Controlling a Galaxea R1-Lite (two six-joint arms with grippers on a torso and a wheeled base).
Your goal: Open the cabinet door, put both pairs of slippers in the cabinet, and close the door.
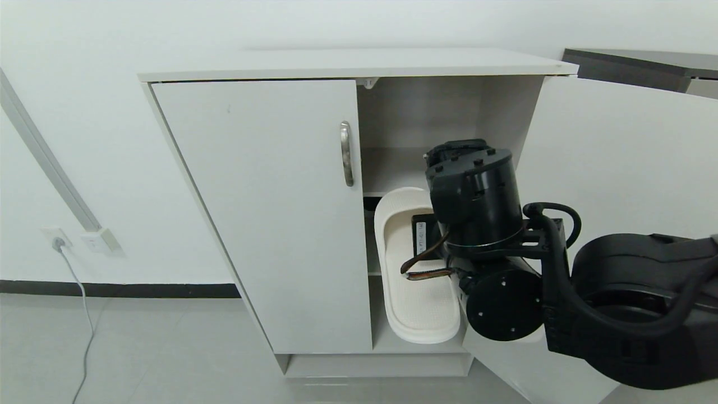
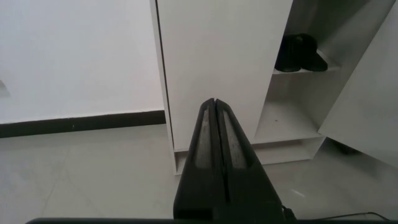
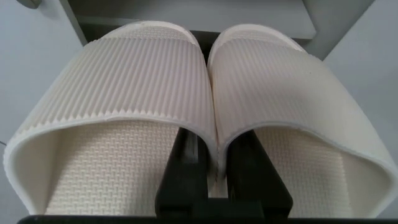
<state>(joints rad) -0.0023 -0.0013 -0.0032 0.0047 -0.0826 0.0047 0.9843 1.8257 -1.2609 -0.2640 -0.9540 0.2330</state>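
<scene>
Jaws of our right gripper (image 3: 211, 177) clamp the white slippers (image 3: 143, 74) by their inner edges, so we hold both at the open side of the cabinet (image 1: 359, 62), black slippers (image 2: 301, 53) shelved inside; left gripper (image 2: 214, 143) closed on nothing.

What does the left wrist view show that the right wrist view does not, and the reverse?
Left wrist view: the left gripper, fingers shut on nothing, the black slippers on a cabinet shelf, and the floor. Right wrist view: the cream slippers side by side, their inner edges pinched in the right gripper. Both: parts of the white cabinet.
</scene>
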